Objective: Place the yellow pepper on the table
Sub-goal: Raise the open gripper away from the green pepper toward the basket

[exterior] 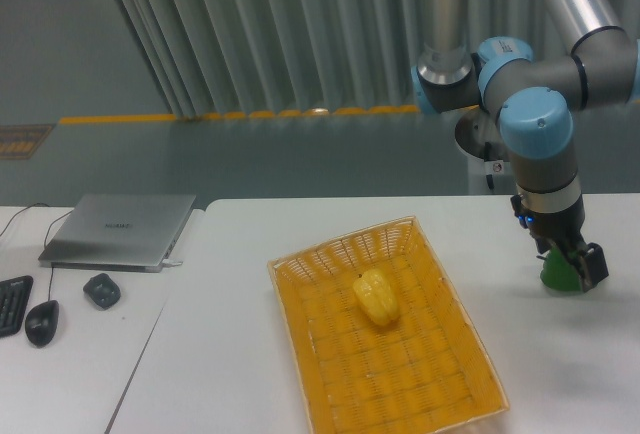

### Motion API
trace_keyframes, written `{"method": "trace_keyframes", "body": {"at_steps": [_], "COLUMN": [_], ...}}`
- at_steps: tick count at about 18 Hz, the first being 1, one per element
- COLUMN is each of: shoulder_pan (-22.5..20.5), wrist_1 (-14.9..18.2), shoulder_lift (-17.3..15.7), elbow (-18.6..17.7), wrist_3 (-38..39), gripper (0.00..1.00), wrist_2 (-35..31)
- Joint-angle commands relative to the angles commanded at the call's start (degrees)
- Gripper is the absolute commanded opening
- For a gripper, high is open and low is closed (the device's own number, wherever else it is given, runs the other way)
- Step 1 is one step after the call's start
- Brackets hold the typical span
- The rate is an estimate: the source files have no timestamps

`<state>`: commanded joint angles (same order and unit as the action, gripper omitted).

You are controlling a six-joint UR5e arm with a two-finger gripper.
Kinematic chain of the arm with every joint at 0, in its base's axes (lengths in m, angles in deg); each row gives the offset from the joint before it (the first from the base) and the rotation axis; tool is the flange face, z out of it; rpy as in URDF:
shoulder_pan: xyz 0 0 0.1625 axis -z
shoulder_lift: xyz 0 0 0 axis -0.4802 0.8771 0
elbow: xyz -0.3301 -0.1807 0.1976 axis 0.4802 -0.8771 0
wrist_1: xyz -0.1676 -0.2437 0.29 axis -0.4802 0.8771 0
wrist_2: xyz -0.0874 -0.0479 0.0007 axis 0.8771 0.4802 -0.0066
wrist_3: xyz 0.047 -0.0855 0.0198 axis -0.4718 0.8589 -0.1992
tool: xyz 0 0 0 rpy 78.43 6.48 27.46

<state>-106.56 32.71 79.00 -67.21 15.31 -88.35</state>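
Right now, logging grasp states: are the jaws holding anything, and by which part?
Cannot tell. The gripper is well above the table; the yellow pepper lies unheld in the basket.

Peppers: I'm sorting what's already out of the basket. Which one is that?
The green pepper, on the table; the yellow pepper lies in the basket.

The pepper (376, 297) lies in the basket (470, 386) on the table (230, 354).
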Motion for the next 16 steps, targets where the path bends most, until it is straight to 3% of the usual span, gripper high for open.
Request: {"method": "trace_keyframes", "body": {"at_steps": [4, 11, 16], "shoulder_pan": [0.2, 4.1, 6.2], "wrist_1": [0.1, 0.1, 0.3], "shoulder_lift": [-0.4, -2.3, -2.8], "elbow": [0.0, -0.4, -0.6], "wrist_3": [4.2, 24.5, 33.7], "gripper": [1.0, 1.0, 1.0], "wrist_2": [1.6, 2.6, 4.8]}}
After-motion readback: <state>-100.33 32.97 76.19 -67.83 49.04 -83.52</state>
